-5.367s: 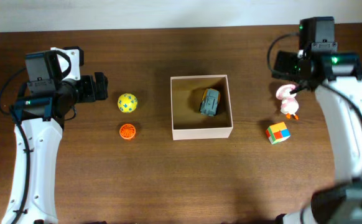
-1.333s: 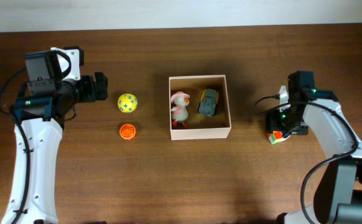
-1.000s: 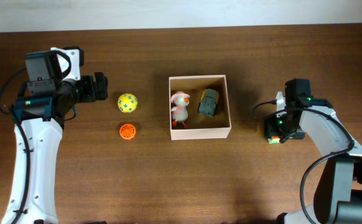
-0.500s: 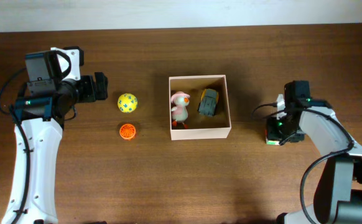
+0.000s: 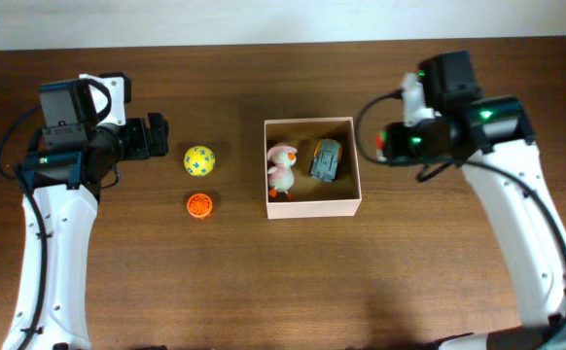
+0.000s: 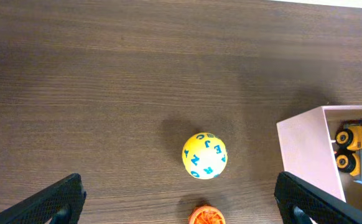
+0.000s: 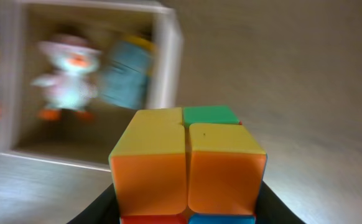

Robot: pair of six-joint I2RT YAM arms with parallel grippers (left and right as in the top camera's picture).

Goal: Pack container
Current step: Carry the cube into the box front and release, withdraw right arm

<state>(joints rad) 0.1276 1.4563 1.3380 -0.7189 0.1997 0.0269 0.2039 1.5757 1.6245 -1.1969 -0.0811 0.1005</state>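
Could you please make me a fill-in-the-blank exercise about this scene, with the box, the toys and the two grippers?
1. The box holds ___ toys: a duck and a truck.
2. The right gripper is shut on a coloured ___.
3. The yellow ball and the orange ball lie outside the box, on the side of the ___ arm.
4. The left gripper is ___ and holds nothing.

Missing words: two; cube; left; open.

The left arm (image 5: 48, 243) and right arm (image 5: 514, 219) are built of white links joined by black housings. Black cables (image 5: 7, 144) are looped at each wrist. Green lights (image 5: 480, 115) are lit on the right arm. The left fingers (image 6: 60, 198) are black.
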